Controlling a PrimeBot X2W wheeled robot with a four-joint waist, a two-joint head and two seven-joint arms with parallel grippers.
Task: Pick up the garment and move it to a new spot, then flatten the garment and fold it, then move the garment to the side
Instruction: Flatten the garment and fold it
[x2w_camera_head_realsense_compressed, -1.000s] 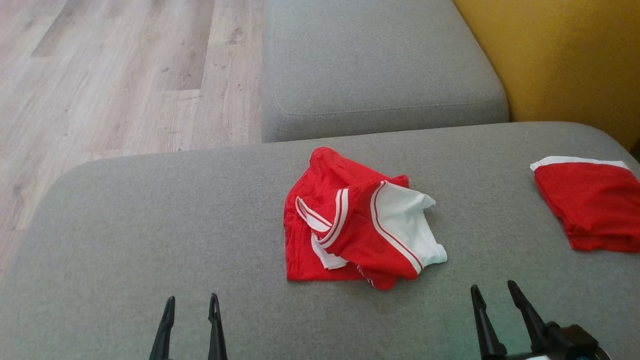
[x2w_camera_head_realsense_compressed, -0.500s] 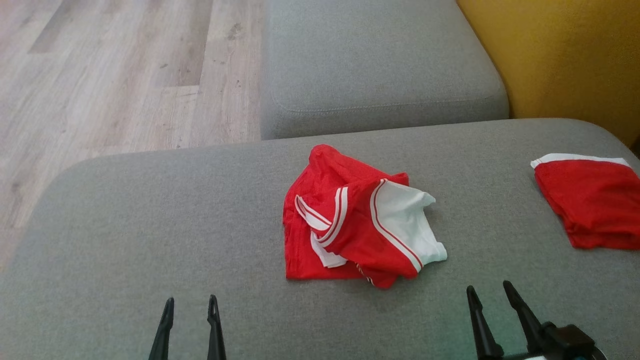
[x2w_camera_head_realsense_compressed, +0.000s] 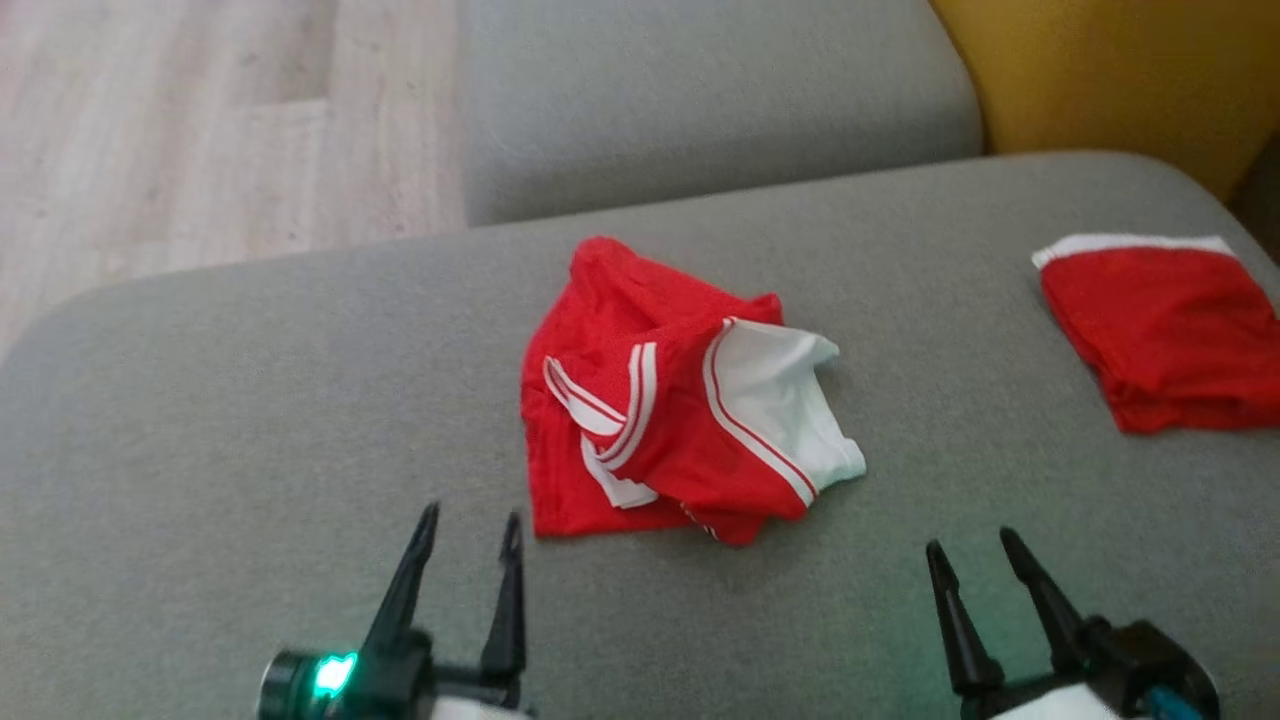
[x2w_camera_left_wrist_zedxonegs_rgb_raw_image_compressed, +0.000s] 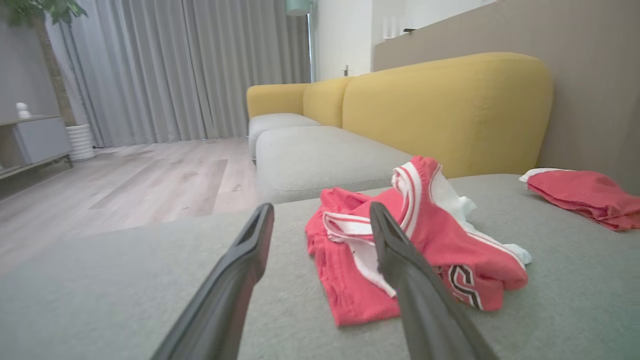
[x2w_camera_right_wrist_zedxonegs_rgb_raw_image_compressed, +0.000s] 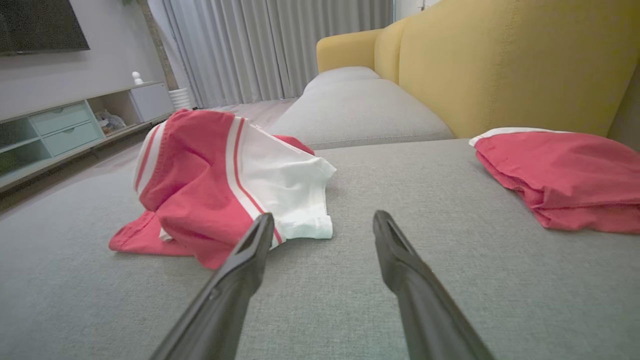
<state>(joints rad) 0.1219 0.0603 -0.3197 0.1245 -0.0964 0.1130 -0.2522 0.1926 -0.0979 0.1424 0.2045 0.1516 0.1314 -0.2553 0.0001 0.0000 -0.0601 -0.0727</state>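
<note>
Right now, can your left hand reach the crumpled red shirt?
Probably yes: the left gripper is open and close to the shirt, with just bare grey cushion between them.

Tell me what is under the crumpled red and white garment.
The crumpled garment rests on the grey sofa cushion, which shows all around it. Whether anything lies beneath its bunched folds cannot be seen.

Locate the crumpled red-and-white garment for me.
Head view: the crumpled garment lies centre on the grey seat, ahead of the left gripper and right gripper, left of the folded red garment.
</note>
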